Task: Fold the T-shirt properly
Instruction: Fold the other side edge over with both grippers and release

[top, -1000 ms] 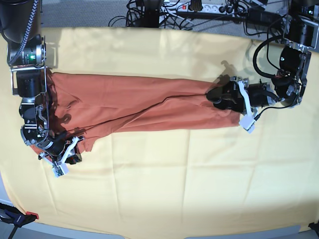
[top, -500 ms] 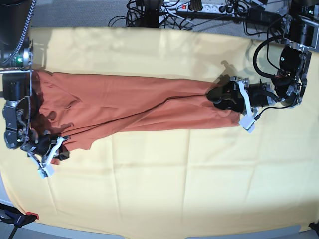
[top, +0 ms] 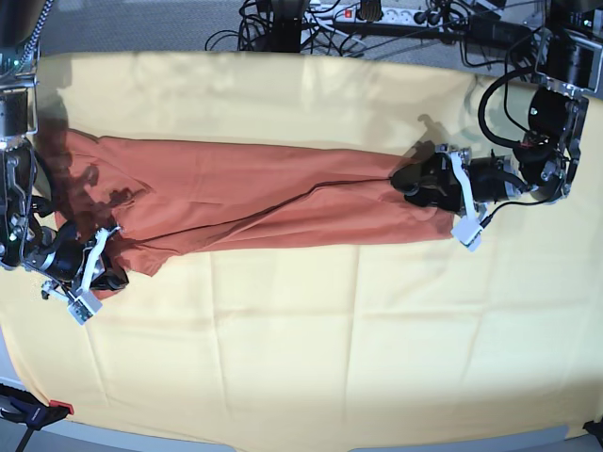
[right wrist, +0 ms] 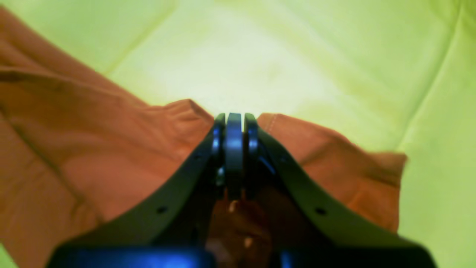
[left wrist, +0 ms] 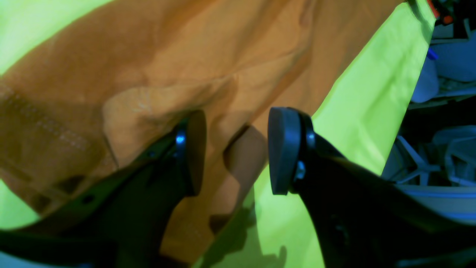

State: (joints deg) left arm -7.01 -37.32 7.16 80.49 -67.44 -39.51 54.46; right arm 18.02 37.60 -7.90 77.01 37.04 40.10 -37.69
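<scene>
1. Here, nearest the base camera: a bare stretch of the pale yellow cloth (top: 311, 339) covering the surface, creased in a grid.
2. Right tool (top: 89, 282), at the base view's left edge, is clamped shut on a bottom corner of the rust-orange T-shirt (top: 254, 198). The right wrist view shows the pads (right wrist: 234, 137) pressed together with fabric bunched on both sides.
3. The T-shirt lies mid-cloth as a long narrow band, running from the right tool across to the left tool (top: 424, 184).
4. Left tool stands open over the shirt's other end; in the left wrist view the two pads (left wrist: 284, 149) are apart with a small fold of fabric between them, not pinched.
5. Risk, as I judge it: only one end is gripped. If the right tool pulls on, the loose end would drag and the band skew or wrinkle. A thin pinch could also slip free.
6. Risk two: the left tool, closing low, may catch the yellow cloth along with the shirt edge.
7. View differences: only the base view shows the whole band and both arms. Only the wrist views settle the grips. Farthest back, cables (top: 311, 19) beyond the cloth's edge.
</scene>
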